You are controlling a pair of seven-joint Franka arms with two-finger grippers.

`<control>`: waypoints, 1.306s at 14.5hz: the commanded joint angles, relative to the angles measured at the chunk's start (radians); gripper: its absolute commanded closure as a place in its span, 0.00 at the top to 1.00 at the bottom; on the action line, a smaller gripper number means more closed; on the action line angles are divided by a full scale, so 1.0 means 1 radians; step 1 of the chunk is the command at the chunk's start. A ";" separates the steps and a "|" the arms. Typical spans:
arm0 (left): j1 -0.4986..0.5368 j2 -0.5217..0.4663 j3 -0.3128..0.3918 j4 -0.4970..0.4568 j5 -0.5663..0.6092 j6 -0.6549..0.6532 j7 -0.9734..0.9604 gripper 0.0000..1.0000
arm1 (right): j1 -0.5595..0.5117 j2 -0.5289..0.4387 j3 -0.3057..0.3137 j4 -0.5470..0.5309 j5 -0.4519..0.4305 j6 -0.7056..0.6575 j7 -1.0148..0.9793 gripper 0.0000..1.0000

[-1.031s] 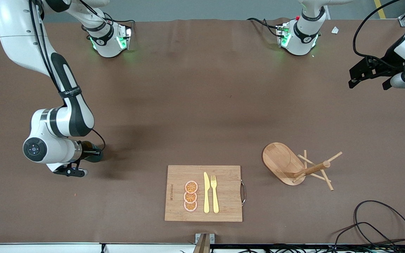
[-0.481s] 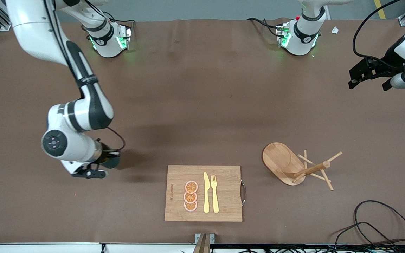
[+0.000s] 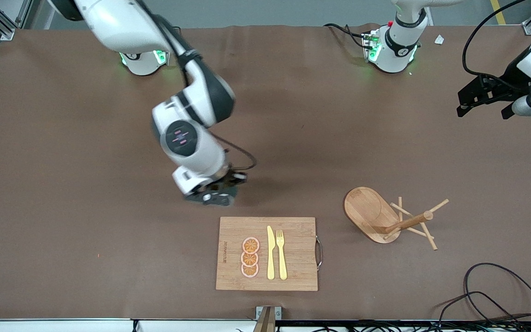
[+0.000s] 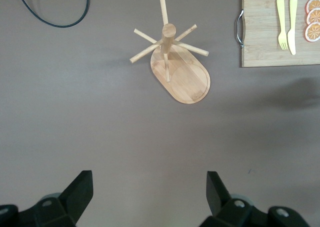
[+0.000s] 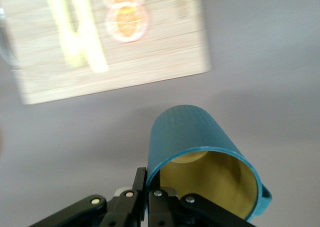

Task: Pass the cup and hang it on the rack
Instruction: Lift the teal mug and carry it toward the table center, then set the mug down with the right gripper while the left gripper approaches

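Note:
My right gripper (image 3: 215,192) is shut on the rim of the dark teal cup (image 5: 200,152), one finger inside its yellowish wall and one outside. It holds the cup in the air over the bare table, just off the cutting board's edge on the robots' side. In the front view the wrist hides the cup. The wooden rack (image 3: 371,212) stands toward the left arm's end of the table, and it also shows in the left wrist view (image 4: 185,77). My left gripper (image 3: 482,99) waits open and empty high at its end of the table, its jaws wide apart (image 4: 149,194).
A wooden cutting board (image 3: 293,258) with a yellow knife, a fork and three orange slices lies near the front edge. It also shows in the right wrist view (image 5: 150,72) and the left wrist view (image 4: 262,42). Black cables (image 3: 491,295) loop at the front corner at the left arm's end.
My right arm has swung with the cup from the right arm's end of the table toward the middle, and is now passing the cutting board. The left arm has not moved.

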 commanded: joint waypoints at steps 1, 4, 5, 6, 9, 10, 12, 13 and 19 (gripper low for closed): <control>0.001 -0.002 -0.003 0.007 -0.009 0.000 -0.015 1.00 | 0.071 0.136 -0.008 0.135 0.017 0.127 0.099 0.00; -0.003 0.001 -0.001 0.007 -0.009 0.005 -0.017 1.00 | 0.116 0.192 0.054 0.138 0.023 0.276 0.107 0.01; -0.003 0.003 -0.001 0.007 -0.008 0.005 -0.017 1.00 | 0.117 0.208 0.080 0.144 0.027 0.302 0.109 0.01; -0.001 0.003 -0.003 0.006 -0.008 0.005 -0.023 1.00 | 0.117 0.228 0.115 0.161 0.038 0.310 0.110 0.01; -0.007 0.003 -0.004 0.007 -0.009 0.005 -0.063 1.00 | 0.152 0.283 0.146 0.180 0.049 0.370 0.164 0.03; -0.009 0.001 -0.004 0.007 -0.011 0.005 -0.064 1.00 | 0.160 0.300 0.146 0.180 0.049 0.396 0.173 0.04; -0.012 0.003 -0.004 0.007 -0.011 0.006 -0.067 1.00 | 0.175 0.311 0.143 0.178 0.047 0.401 0.176 0.09; -0.015 0.004 -0.006 0.007 -0.011 0.008 -0.083 1.00 | 0.179 0.312 0.141 0.178 0.047 0.401 0.176 0.15; -0.015 0.009 -0.047 0.009 -0.005 0.008 -0.156 1.00 | 0.148 0.222 0.100 0.174 0.041 0.317 0.175 1.00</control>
